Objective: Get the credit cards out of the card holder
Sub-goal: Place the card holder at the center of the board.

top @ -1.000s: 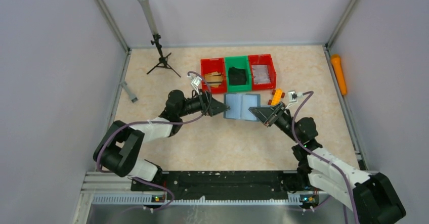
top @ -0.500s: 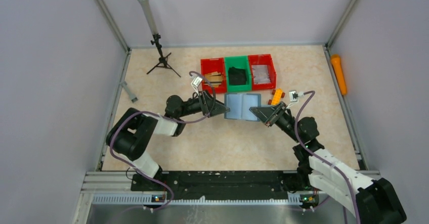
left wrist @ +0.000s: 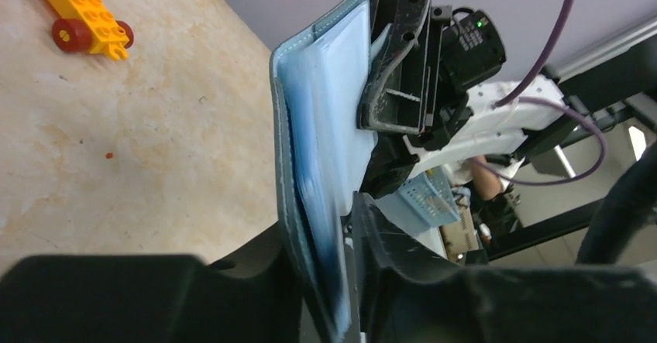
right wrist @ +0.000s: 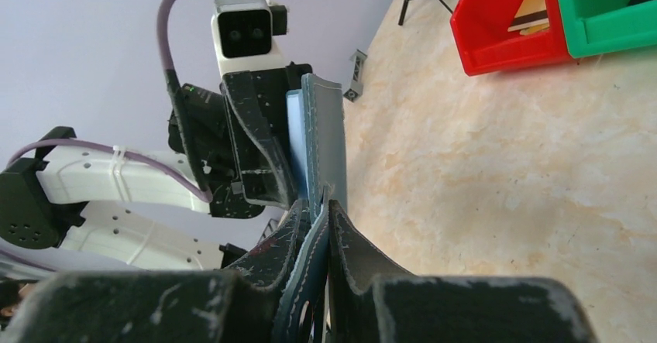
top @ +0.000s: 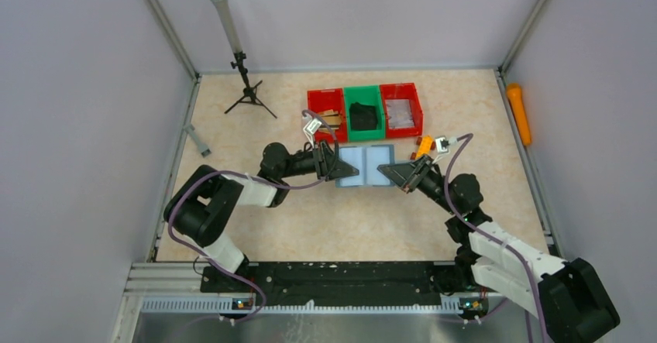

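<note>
The card holder (top: 366,165) is spread open, slate-teal outside and pale blue inside, and held off the table between both arms. My left gripper (top: 335,166) is shut on its left half; the left wrist view shows the holder (left wrist: 318,142) edge-on, pinched between the fingers of that gripper (left wrist: 325,242). My right gripper (top: 385,174) is shut on the right half. In the right wrist view the stitched edge of the holder (right wrist: 325,126) runs between the closed fingers of that gripper (right wrist: 316,219). No credit cards show apart from the holder's pale blue layers.
Behind the holder stand a red bin (top: 326,114) with tan pieces, a green bin (top: 363,112) holding a black lump, and another red bin (top: 401,109). A yellow toy car (top: 423,146) lies beside the right arm. A tripod (top: 246,87) stands back left and an orange cylinder (top: 519,112) lies far right.
My left gripper moved right to the holder's left half and closed on it. The holder and my right gripper shifted slightly left.
</note>
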Available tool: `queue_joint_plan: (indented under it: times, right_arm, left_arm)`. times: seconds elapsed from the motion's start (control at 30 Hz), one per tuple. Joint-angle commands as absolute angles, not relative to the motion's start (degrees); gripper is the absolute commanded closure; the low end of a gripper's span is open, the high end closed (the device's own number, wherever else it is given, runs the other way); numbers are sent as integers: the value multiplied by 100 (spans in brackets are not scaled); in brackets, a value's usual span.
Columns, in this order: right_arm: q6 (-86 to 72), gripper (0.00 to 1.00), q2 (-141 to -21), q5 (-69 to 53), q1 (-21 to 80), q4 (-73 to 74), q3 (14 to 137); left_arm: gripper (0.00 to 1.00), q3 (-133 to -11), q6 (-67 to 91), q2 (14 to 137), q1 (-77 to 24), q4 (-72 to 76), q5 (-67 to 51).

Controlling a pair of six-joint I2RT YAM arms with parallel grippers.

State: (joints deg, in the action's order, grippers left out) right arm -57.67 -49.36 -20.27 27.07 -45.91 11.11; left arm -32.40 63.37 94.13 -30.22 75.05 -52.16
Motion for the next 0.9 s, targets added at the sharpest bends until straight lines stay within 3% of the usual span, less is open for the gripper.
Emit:
queue_joint_plan:
  times: [0.0, 0.07, 0.33, 0.87]
  right_arm:
    - [-5716, 100, -5204, -2305, 2652, -4820, 1518]
    - [-5683, 100, -5313, -2425, 2654, -4778, 1571]
    - [-5367, 100, -5362, -2597, 2731, -4218, 1734]
    - [-5045, 100, -6167, -2313, 3366, -4232, 2040]
  left_arm:
    - [83, -3462, 5902, 9276, -3044, 7115, -5274]
    - [100, -3546, 5627, 9248, -3041, 6586, -5197]
    - [100, -3803, 4940, 9220, -3049, 5128, -4858]
    - [100, -4014, 4937, 9445, -3241, 5141, -5120]
